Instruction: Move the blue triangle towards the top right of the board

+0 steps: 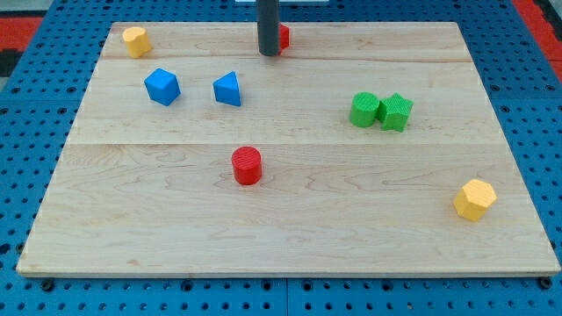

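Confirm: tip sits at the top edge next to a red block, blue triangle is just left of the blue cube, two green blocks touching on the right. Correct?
One error: the blue triangle is to the right of the blue cube, not left. The camera view shows it. The rest stands: my tip is near the board's top edge beside a red block, and the two green blocks touch on the view's right.

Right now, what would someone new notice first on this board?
Probably my tip, a dark rod at the view's top, half hiding a red block. Then the two green blocks touching at the right, and the blue triangle beside a blue cube.
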Tool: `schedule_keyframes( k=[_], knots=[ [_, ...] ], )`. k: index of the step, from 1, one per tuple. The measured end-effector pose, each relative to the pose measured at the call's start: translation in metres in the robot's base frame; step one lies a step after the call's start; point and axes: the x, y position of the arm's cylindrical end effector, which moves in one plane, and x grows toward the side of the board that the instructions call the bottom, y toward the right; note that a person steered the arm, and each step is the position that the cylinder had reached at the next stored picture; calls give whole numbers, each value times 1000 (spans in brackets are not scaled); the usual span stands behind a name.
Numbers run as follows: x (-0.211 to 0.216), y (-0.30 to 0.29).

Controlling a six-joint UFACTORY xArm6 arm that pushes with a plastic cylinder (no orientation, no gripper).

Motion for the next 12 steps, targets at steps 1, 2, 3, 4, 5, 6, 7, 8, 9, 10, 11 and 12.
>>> schedule_keyframes(
  k=[1, 2, 3, 4, 5, 6, 7, 8, 9, 10, 11, 12],
  knots=[
    [25, 6],
    [87, -18],
    [135, -38],
    [117, -91],
    [85, -86],
    [76, -46],
    [76, 21],
    [42, 32],
    [24, -5],
    [26, -54],
    [21, -18],
    [11, 7]
  ],
)
